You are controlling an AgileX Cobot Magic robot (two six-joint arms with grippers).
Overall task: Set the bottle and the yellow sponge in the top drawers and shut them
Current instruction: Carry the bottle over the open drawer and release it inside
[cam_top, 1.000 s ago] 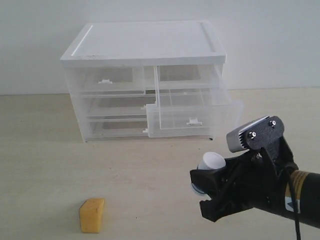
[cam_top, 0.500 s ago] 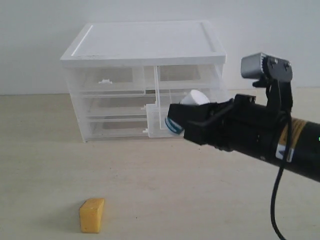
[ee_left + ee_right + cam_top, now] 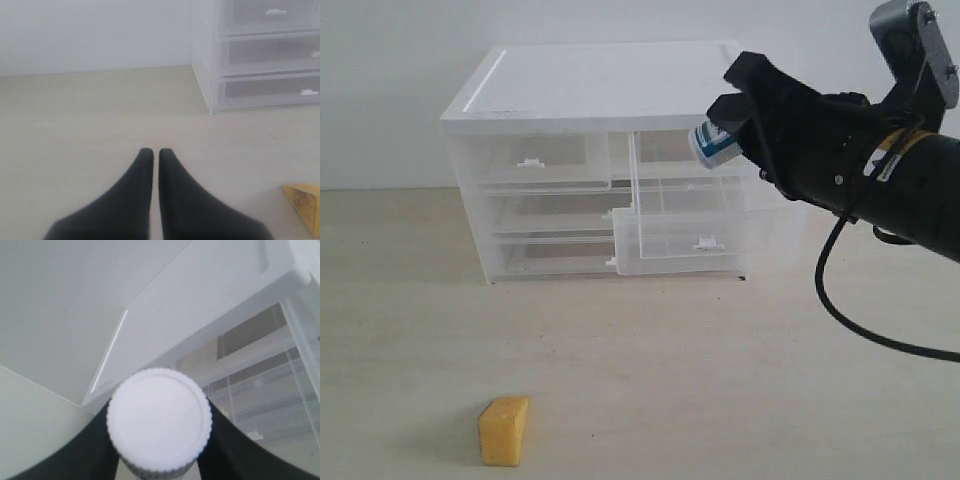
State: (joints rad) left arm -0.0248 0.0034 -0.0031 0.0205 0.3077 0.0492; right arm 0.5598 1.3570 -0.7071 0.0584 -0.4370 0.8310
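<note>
My right gripper (image 3: 738, 120) is shut on the white bottle (image 3: 714, 141) with the teal label, holding it tilted in the air. It hangs in front of the cabinet's top right corner, above the pulled-out right top drawer (image 3: 700, 238). The right wrist view shows the bottle's ribbed white cap (image 3: 159, 417) between the two black fingers (image 3: 95, 452). The left top drawer (image 3: 535, 162) is closed. The yellow sponge (image 3: 504, 430) lies on the table at the front left, also seen at the wrist view's edge as the sponge (image 3: 305, 205). My left gripper (image 3: 155, 152) is shut and empty over bare table.
The white-topped clear plastic cabinet (image 3: 610, 85) stands at the back of the beige table against a white wall. Two full-width drawers (image 3: 270, 50) below the top row are closed. A black cable (image 3: 840, 300) loops under my right arm.
My right arm has lifted the bottle from low over the table up and back to the cabinet's top edge, above the open drawer. The sponge and drawers have not moved.
</note>
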